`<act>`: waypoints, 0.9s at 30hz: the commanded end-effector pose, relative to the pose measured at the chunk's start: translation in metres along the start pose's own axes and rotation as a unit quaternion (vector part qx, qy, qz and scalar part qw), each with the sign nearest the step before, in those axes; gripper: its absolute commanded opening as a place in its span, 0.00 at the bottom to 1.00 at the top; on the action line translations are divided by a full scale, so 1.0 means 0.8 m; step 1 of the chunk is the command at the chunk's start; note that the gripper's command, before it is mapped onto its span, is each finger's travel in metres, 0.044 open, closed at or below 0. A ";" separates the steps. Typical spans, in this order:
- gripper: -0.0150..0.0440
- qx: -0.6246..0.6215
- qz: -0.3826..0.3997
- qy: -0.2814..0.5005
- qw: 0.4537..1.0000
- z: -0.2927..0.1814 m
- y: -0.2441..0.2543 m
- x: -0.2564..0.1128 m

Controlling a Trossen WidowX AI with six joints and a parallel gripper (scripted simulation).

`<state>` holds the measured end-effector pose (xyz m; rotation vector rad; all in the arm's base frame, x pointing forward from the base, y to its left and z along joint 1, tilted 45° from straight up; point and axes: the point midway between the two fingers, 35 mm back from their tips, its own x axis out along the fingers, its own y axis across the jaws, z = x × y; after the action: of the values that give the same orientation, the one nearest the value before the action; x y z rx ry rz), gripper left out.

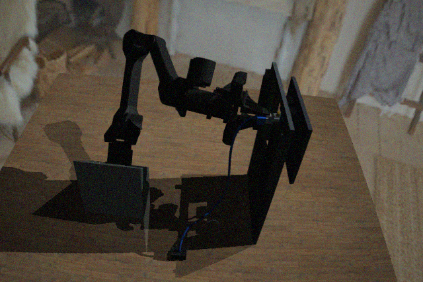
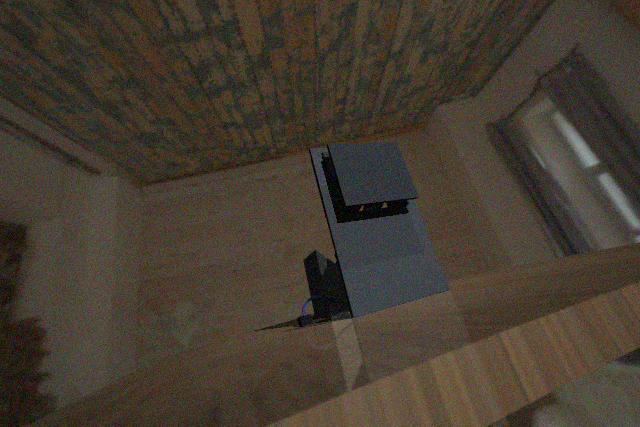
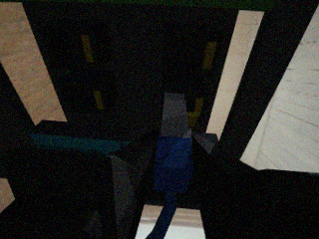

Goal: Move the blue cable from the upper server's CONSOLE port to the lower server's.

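Top view: at the left, on the wood-grained table [image 1: 324, 183], a flat, smooth grey panel [image 1: 111, 190] stands upright, and behind it rises the matte black arm [image 1: 131, 80], all angular links and one stubby cylinder. Moving right, a thin blue cable [image 1: 229, 159] [image 3: 164, 216] curves up from a small dark block [image 1: 176, 255] [image 2: 306, 320] to its plug [image 1: 262, 117] [image 3: 173, 161], and here's the end effector [image 1: 261, 116] [image 3: 173, 136] closed on that boxy blue body! Its paler, squared tip points toward the dark ports; whether it touches one, I can't tell. Furthest right, thin, flat slabs [image 1: 299, 129] [image 2: 372, 174] stand tilted.
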<state>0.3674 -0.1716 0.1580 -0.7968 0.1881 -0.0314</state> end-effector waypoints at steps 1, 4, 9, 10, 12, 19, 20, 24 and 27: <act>0.25 -0.002 0.000 0.001 1.000 -0.001 0.000 -0.004; 0.25 -0.002 0.000 0.001 1.000 -0.002 0.000 -0.006; 0.25 -0.002 0.000 0.001 1.000 -0.002 0.000 -0.009; 0.25 -0.002 0.000 0.001 1.000 -0.002 0.000 -0.010; 0.25 -0.002 0.000 0.001 1.000 -0.003 0.000 -0.011; 0.25 -0.002 0.000 0.001 1.000 -0.004 0.000 -0.015; 0.25 -0.002 0.000 0.001 1.000 -0.004 0.000 -0.016; 0.25 -0.002 0.000 0.001 1.000 -0.004 0.000 -0.018; 0.25 -0.002 0.000 0.001 1.000 -0.005 0.000 -0.020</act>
<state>0.3538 -0.1723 0.1580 -0.7972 0.1884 -0.0312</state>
